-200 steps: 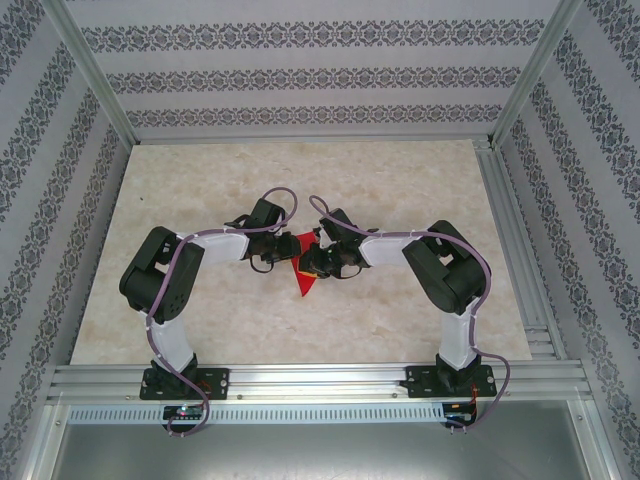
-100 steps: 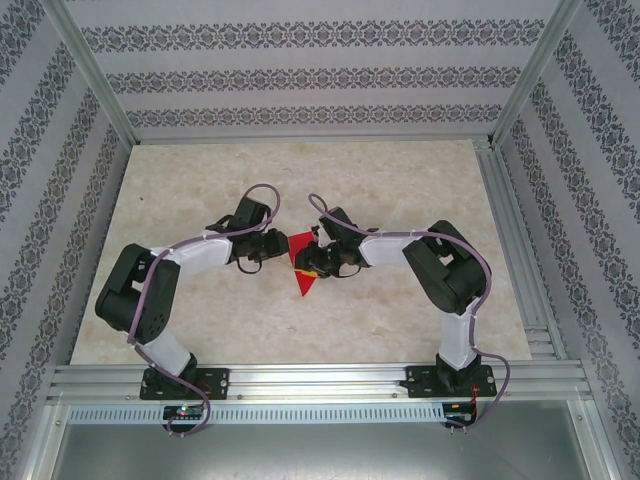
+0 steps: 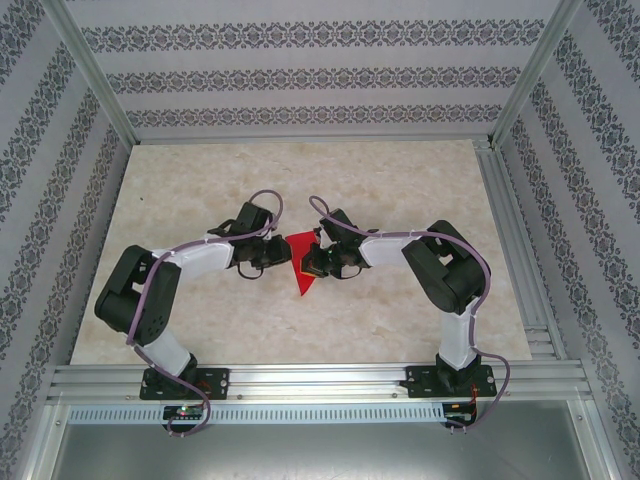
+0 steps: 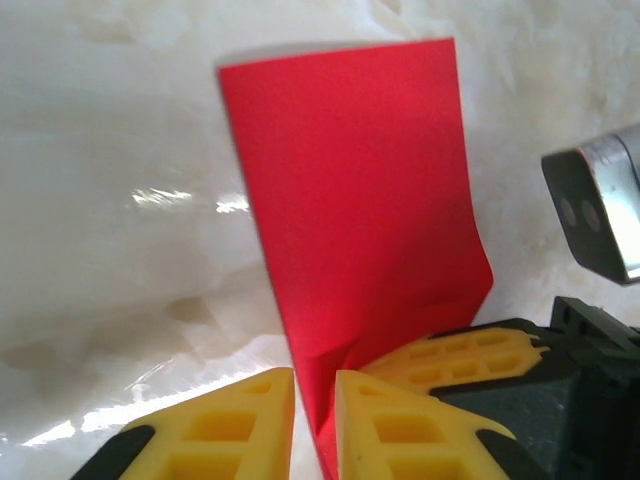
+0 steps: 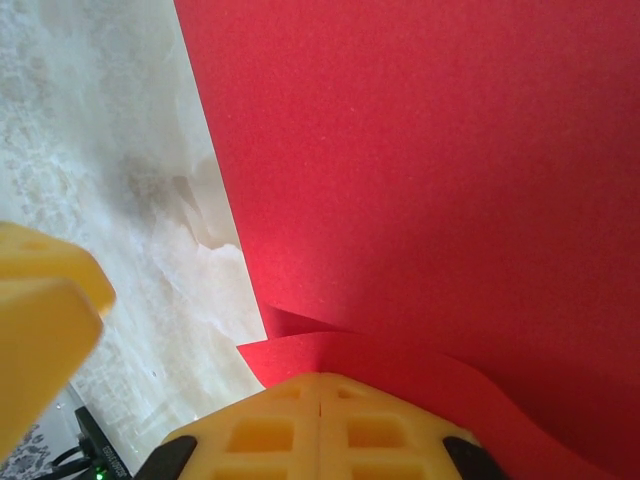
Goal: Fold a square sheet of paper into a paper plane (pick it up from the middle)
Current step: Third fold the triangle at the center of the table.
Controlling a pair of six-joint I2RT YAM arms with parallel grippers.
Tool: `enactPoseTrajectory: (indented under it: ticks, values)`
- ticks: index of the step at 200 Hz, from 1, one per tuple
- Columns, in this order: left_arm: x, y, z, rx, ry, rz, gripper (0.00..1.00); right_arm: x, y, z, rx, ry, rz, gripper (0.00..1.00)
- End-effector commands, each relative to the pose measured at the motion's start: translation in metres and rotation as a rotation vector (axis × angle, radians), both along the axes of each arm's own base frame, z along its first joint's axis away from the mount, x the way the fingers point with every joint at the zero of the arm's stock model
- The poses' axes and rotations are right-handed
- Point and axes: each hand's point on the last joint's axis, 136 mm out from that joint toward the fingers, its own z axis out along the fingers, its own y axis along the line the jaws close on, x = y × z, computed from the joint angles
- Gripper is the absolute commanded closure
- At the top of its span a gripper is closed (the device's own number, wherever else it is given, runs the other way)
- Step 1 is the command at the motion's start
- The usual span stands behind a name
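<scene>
Paper plane [image 4: 360,220], bright red, creased; left pincer [image 4: 315,378] part open over its edge, right pincer [image 5: 318,382] pressed together.

matt red paper plane [image 4: 360,220], glossy marbled table [image 4: 100,260]

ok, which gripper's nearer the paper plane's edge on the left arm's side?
Left. The left gripper straddles that edge of the paper plane; the right gripper touches the paper from the opposite side.
</scene>
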Motion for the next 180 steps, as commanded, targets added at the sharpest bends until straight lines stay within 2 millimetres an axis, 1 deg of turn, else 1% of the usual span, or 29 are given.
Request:
enactPoseTrajectory:
  ticks: [1, 50, 71, 86, 105, 121, 142, 163, 180]
  values:
    - [-0.005, -0.018, -0.005, -0.045, 0.009, -0.052, 0.84, -0.008, -0.014, -0.024, -0.085, 0.034, -0.003, 1.0]
    - [-0.008, -0.031, -0.018, -0.066, 0.048, -0.078, 0.94, -0.008, -0.015, -0.025, -0.089, 0.036, -0.003, 1.0]
    - [-0.009, -0.032, -0.018, -0.067, 0.047, -0.08, 0.94, -0.007, -0.014, -0.026, -0.089, 0.037, -0.003, 1.0]
    - [-0.008, -0.027, -0.017, -0.046, 0.045, -0.065, 0.94, -0.007, -0.014, -0.026, -0.089, 0.038, -0.004, 1.0]
    - [-0.005, -0.014, -0.015, 0.015, 0.019, -0.022, 0.94, -0.007, -0.014, -0.026, -0.089, 0.038, -0.004, 1.0]
    - [-0.003, -0.009, -0.007, 0.031, -0.014, -0.002, 0.93, -0.008, -0.015, -0.027, -0.092, 0.039, -0.004, 1.0]
    - [-0.005, -0.019, 0.003, -0.038, -0.023, -0.031, 0.91, -0.008, -0.015, -0.028, -0.094, 0.042, -0.005, 1.0]
    - [-0.008, -0.029, 0.002, -0.092, -0.01, -0.056, 0.91, -0.008, -0.016, -0.029, -0.096, 0.045, -0.005, 1.0]
    - [-0.012, -0.035, -0.003, -0.102, 0.007, -0.078, 0.93, -0.008, -0.016, -0.029, -0.096, 0.046, -0.006, 1.0]
